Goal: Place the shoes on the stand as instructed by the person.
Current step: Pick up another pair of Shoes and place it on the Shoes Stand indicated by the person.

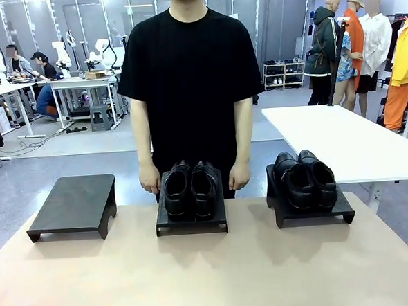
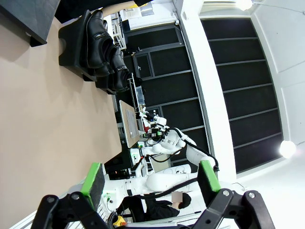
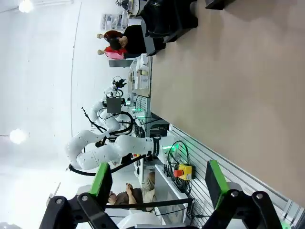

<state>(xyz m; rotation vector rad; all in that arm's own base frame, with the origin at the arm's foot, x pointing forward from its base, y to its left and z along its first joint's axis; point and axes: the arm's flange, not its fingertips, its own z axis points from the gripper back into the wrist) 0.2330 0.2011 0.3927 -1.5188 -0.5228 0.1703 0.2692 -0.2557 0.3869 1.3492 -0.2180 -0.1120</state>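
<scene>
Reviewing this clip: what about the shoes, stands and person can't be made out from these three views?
- Front view: the person's feet, hidden behind the bench.
- Front view: the rear of the right pair, hidden by the shoes themselves.
- Left wrist view: the empty stand, cut off by the top-left edge.
- Right wrist view: the stand at the top edge, cropped; what it carries is unclear.

A tan bench (image 1: 198, 278) spans the lower half of the front frame. At centre right of the frame a white table (image 1: 356, 140) juts in from the right edge. At the upper left stand white work desks (image 1: 82, 83) with seated people and a grey stool (image 1: 99, 114). A low shoe rack (image 1: 283, 74) sits at the upper right, beside standing mannequins.
</scene>
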